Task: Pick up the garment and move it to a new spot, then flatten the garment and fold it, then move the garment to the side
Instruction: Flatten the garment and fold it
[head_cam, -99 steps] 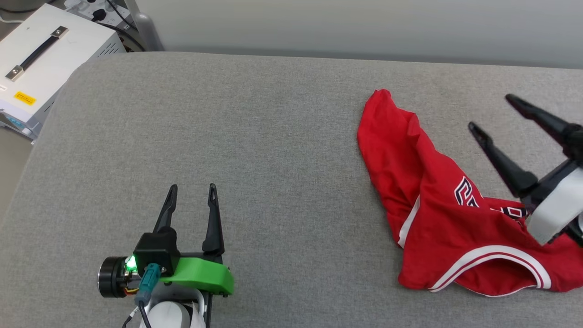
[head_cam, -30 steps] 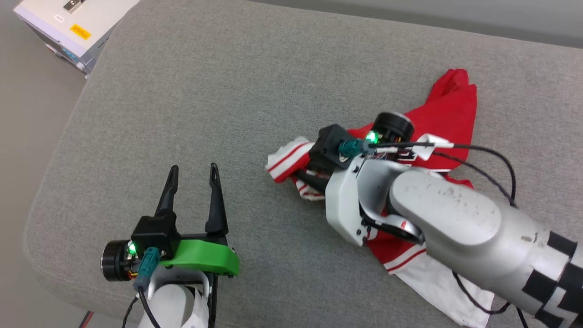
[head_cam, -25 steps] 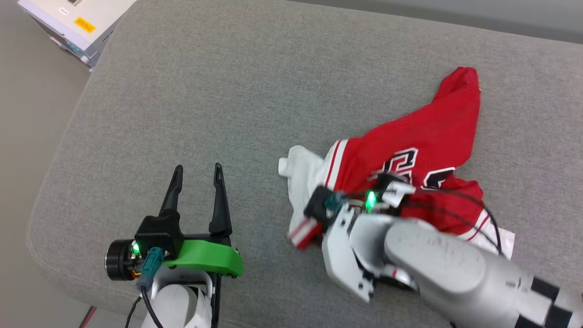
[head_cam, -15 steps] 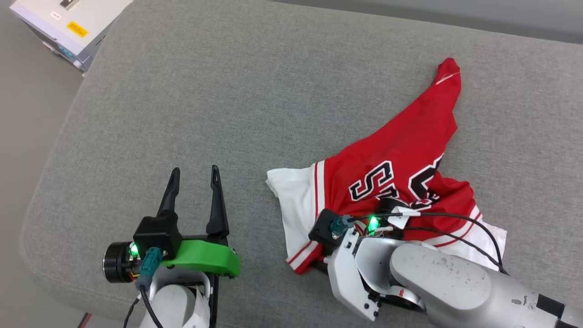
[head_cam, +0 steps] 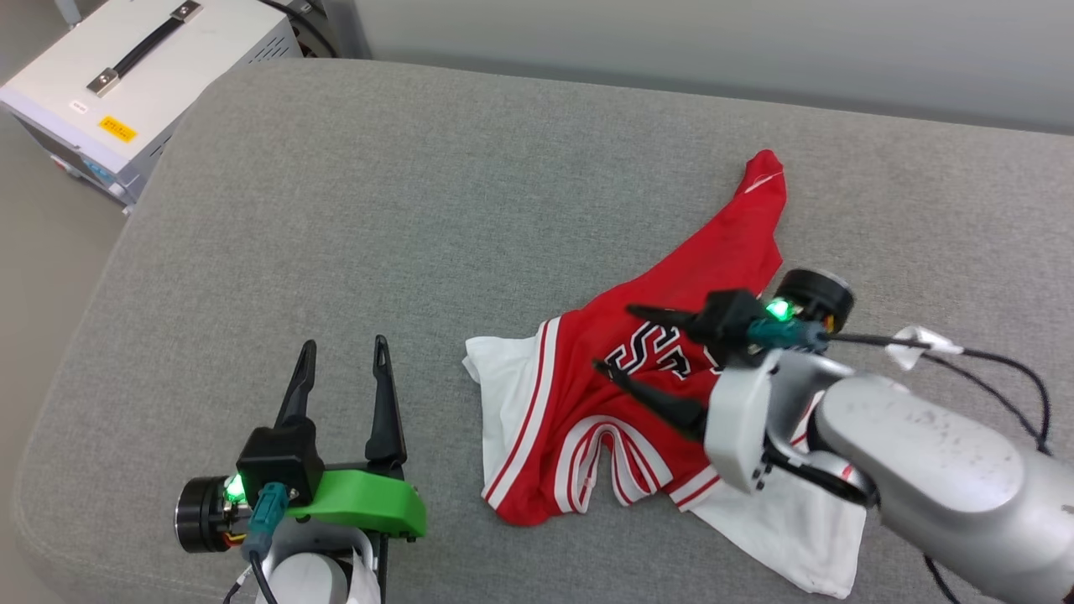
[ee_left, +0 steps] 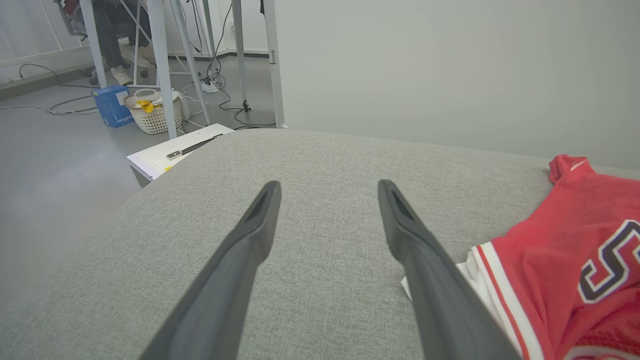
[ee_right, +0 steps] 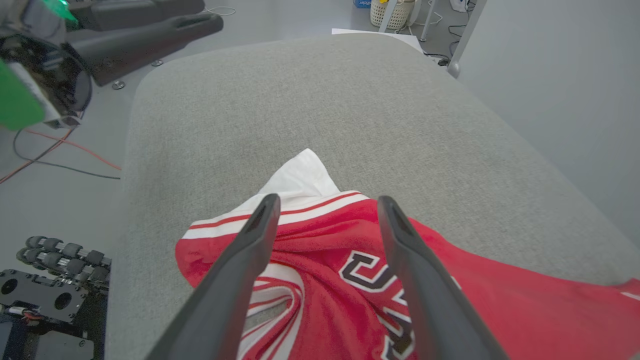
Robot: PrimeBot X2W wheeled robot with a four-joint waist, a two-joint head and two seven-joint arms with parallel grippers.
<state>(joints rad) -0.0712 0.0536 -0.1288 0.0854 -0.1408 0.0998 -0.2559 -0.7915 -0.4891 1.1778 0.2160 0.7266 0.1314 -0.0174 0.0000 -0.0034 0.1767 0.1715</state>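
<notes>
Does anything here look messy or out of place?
Only the red shirt: it lies crumpled on the grey cushion, its lettering partly folded under, one corner pulled to a point. Nothing looks torn or spilled.

Left pincer [head_cam: 345, 342] has skinny black fingers [head_cam: 386, 394] on a bright green bracket [head_cam: 361, 503]; right arm [head_cam: 914, 445] is scuffed silver with black cables [head_cam: 990, 356].

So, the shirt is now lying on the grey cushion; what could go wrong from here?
The garment lies bunched, so the open right gripper above it may pinch several layers. A finger could slip into the striped-trim opening and hook the cloth. The black cable by the right wrist might snag on it.
</notes>
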